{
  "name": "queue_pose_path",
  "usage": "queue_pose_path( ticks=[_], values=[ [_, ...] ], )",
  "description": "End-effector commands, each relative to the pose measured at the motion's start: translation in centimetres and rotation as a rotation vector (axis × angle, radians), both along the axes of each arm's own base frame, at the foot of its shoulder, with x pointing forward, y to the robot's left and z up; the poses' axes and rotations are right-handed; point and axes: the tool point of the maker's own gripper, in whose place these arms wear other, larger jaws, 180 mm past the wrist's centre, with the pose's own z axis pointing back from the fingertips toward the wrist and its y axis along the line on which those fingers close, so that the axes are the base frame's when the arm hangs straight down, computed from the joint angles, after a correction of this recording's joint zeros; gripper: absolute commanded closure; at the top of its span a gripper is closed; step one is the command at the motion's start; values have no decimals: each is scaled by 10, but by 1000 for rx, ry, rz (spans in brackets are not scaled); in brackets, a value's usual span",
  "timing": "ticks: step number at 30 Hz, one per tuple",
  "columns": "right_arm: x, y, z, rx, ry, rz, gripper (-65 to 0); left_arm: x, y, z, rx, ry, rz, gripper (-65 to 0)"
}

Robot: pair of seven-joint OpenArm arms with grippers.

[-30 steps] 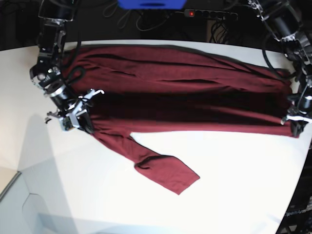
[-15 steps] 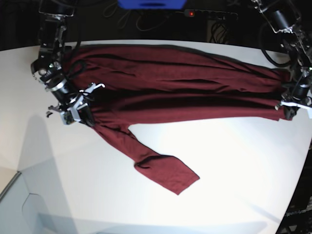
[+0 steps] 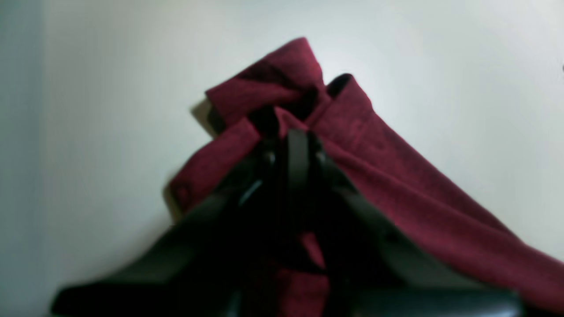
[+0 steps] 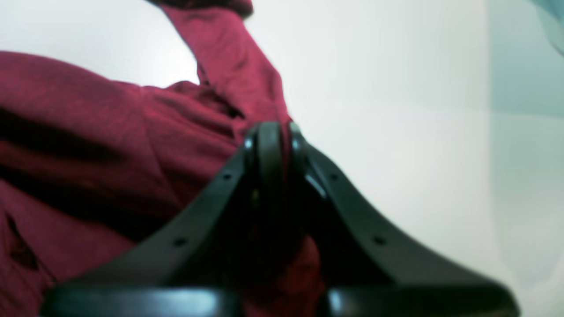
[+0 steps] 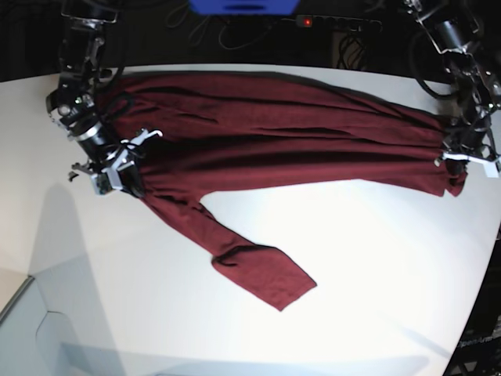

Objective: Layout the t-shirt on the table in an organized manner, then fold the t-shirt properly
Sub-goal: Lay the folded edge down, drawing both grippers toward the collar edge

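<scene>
Folding shirt (image 5: 274, 125) over on itself, stretched between both arms. Left pincer (image 5: 462, 164) clamped on one end, right pincer (image 5: 117, 168) clamped on other. Likely called next for lowering evenly, smoothing loose sleeve (image 5: 250, 266).

The dark maroon t-shirt (image 5: 282, 129) stretches in a long, rumpled band across the upper part of the base view, from upper left to the right edge, with lengthwise folds and dark creases. One sleeve (image 5: 250, 262) trails diagonally down toward the centre, lying flat and ending in a squared cuff. The white worktop (image 5: 376, 282) beneath is smooth, matte, with a curved far edge.
</scene>
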Motion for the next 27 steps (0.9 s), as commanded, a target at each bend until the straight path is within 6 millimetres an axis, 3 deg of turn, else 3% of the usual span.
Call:
queue_pose_path(
  ticks=[1,8,13,21,27],
  values=[
    [9,-1,18,18,-67,-2,0,5,13,12,27,-23,8,-1],
    [9,-6,20,5,-73,-7,0,3,19,7,23,-5,14,-1],
    [-3,-9,15,-22,-51,10,0,3,19,7,23,-4,14,-1],
    [-16,-3,34,-53,-94,31,0,3,17,5,18,-4,14,-1],
    [-30,1,15,-45,-34,44,0,3,18,6,20,-4,14,-1]
  ],
)
